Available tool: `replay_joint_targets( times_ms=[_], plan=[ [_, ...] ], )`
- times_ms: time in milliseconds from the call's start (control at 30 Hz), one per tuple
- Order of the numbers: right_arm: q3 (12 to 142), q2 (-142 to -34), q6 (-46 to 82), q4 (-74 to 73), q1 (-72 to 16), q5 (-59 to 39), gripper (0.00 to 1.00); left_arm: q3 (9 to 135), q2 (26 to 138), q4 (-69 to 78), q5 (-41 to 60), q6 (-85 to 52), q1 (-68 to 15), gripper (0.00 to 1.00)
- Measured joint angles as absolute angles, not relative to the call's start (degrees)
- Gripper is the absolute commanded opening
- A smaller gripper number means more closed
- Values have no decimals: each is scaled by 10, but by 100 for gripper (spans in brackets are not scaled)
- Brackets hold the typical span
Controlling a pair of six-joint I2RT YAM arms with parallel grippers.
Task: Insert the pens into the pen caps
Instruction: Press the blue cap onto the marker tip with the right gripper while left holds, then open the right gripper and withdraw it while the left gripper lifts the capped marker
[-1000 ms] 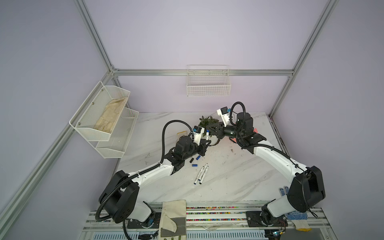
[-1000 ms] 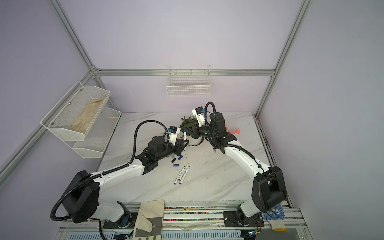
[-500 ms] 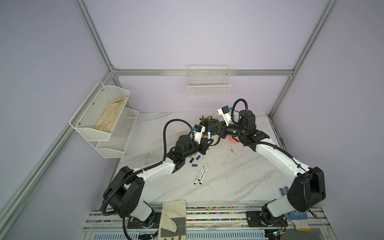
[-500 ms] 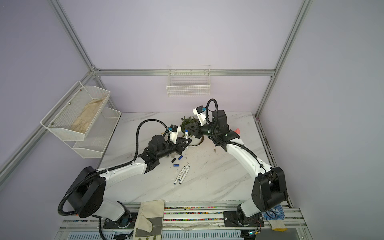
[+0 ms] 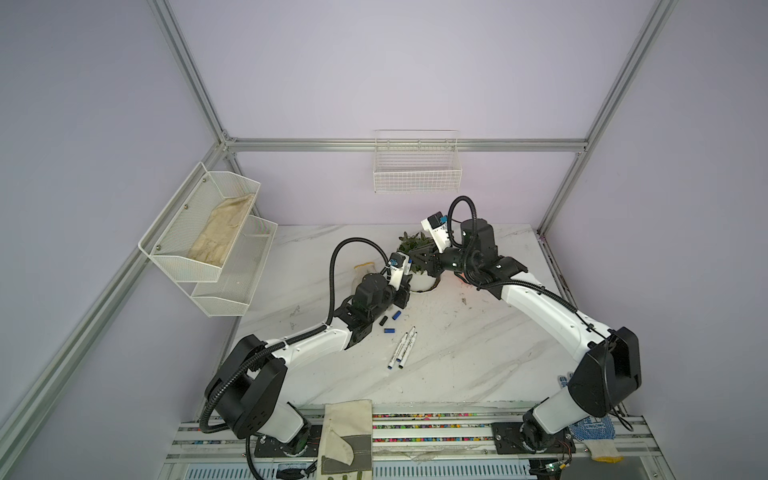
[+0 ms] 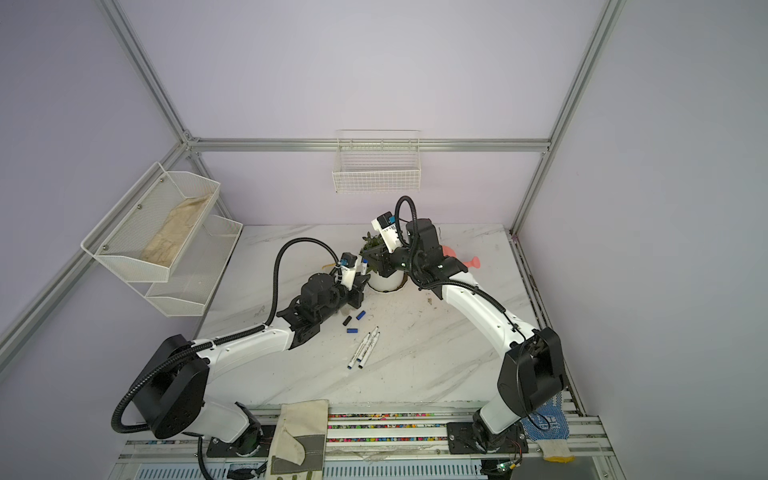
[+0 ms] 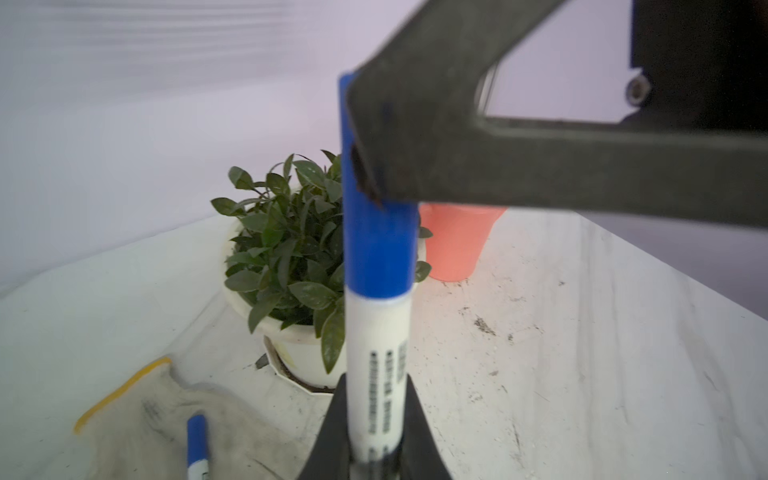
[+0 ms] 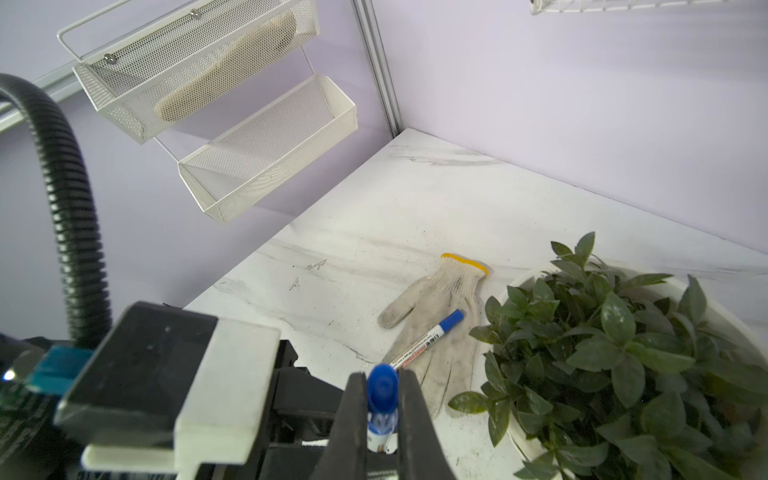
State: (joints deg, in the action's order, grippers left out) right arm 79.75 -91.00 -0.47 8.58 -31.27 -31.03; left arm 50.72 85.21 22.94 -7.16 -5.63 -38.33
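The left fingers (image 7: 332,440) pinch the pen (image 7: 376,365) upright above the bench (image 7: 582,332), the right fingers (image 8: 351,424) pinch the blue cap (image 7: 378,249) on its tip (seemingly seated), so a skewed push could wedge it or slide the pen down through the grip.

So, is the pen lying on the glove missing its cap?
No, the pen on the glove has a blue cap fitted on its end.

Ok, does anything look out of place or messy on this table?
Yes. One capped pen lies across a grubby work glove beside the plant pot, apart from the loose caps and pens mid-table. Dark specks, possibly soil, dot the marble table near the pot.
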Motion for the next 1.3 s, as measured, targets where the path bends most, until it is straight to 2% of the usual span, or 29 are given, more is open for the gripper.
replay_joint_targets(
  times_ms=[167, 433, 600, 900, 1300],
  plan=[
    [809, -919, -20, 78, -327, -289, 0, 507, 852, 246, -95, -64, -378, 0],
    [823, -938, -25, 42, -336, -270, 0, 507, 852, 274, 53, -162, -324, 0],
    [823, -946, -23, 32, -336, -269, 0, 507, 852, 272, 95, -193, -309, 0],
    [822, -948, -18, 26, -342, -239, 0, 507, 852, 272, 137, -199, -288, 0],
    [822, -961, -18, 21, -352, -218, 0, 507, 852, 240, 146, -167, -272, 0]
  ],
)
